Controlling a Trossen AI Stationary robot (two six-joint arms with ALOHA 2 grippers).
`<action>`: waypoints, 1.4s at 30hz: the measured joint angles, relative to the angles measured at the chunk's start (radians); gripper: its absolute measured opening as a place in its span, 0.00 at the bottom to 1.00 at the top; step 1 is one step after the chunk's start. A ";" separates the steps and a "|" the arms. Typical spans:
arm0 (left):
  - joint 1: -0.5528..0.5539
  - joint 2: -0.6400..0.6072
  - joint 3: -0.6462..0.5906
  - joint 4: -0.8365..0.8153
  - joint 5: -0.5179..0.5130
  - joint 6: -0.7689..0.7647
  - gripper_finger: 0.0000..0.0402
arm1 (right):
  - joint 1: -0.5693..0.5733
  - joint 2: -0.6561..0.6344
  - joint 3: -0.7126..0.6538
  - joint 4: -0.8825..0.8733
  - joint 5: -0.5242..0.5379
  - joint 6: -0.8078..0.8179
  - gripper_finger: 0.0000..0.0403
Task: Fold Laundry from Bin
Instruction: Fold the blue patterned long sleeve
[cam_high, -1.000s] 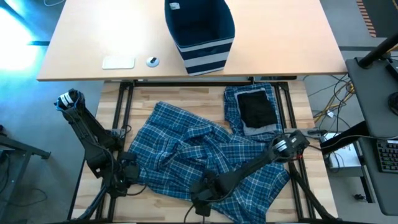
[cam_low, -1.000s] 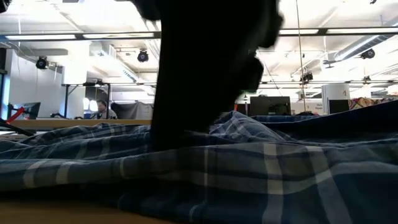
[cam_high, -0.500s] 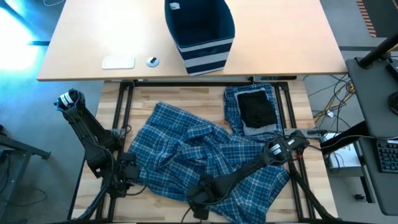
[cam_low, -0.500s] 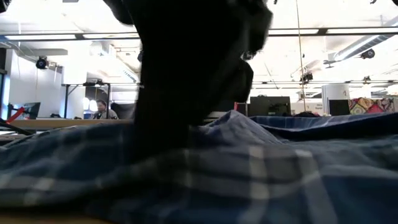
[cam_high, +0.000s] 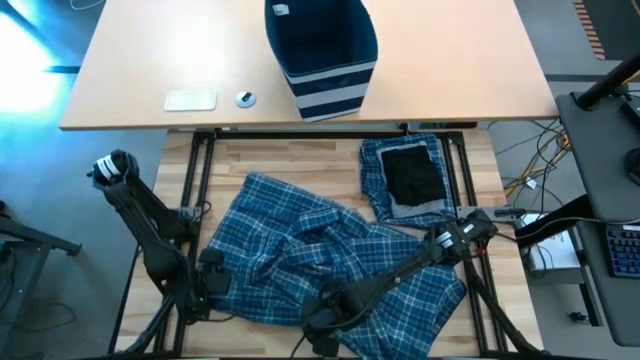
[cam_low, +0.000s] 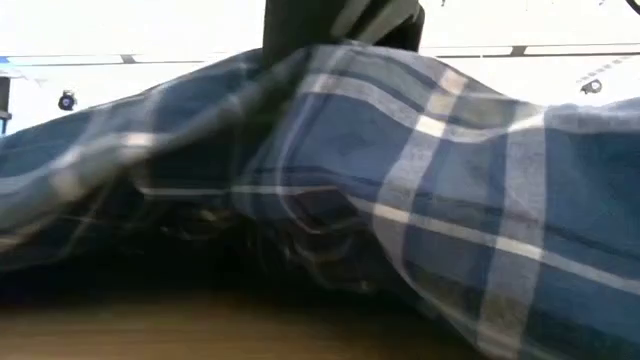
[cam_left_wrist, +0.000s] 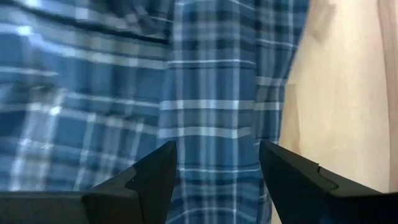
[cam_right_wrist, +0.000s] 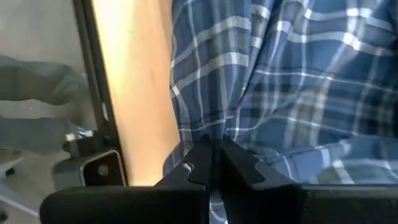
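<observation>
Crumpled garment (cam_high: 320, 250) lay spread across the near desk (cam_high: 230, 160), centre-left. Folded stack (cam_high: 408, 178) sat right of it, toward the far edge. Bin (cam_high: 320, 55) stood on the far desk (cam_high: 150, 60), behind both. Left tool (cam_high: 212, 283) at the garment's near-left edge, right tool (cam_high: 322, 318) at its near edge.

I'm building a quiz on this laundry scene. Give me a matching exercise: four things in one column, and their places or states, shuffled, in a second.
Things:
1. bin
2. right pincer
3. left pincer
4. black piece

States:
A. open, over the plaid cloth
B. shut on the plaid cloth at its near edge
C. standing on the pale desk beyond the wooden table
D. lying on a folded plaid garment at the table's far right

Pairs: 1-C, 2-B, 3-A, 4-D
</observation>
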 joint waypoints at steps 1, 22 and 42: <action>-0.004 0.022 0.000 0.021 0.002 0.009 0.53 | -0.002 0.000 0.003 -0.013 0.000 0.002 0.03; -0.092 0.168 -0.002 0.043 0.345 -0.075 0.47 | 0.000 0.000 0.001 -0.045 -0.046 0.037 0.03; -0.099 -0.037 0.147 -0.189 0.341 -0.037 0.00 | 0.016 -0.003 0.107 -0.148 -0.128 0.048 0.38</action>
